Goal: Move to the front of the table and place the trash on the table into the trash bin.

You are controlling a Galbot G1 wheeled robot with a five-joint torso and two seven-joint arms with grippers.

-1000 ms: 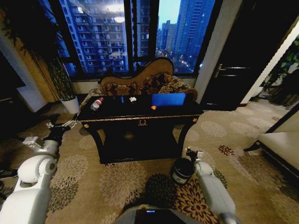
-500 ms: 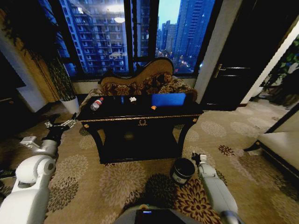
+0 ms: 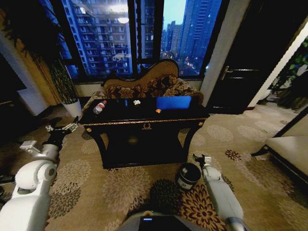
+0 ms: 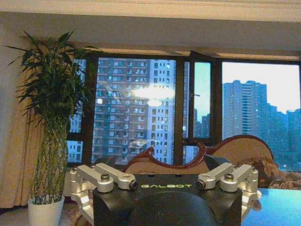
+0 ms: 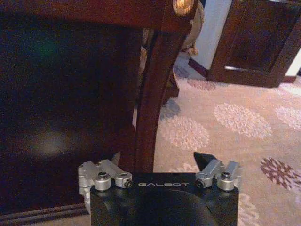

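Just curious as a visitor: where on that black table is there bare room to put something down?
The table is bare along its front strip and right end. The bottle takes the left end; the paper wad sits mid-back, the orange wrapper in the middle nearer the front.

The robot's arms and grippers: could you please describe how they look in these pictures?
Both arms are smooth, rounded white shells, the left arm thicker-looking than the right arm. Each ends in a black wrist block marked GALBOT in pale lettering, with silver metal linkages fixed by dark bolts. The left gripper has silver fingers; the right gripper shows dark fingertips. No loose cables are visible.
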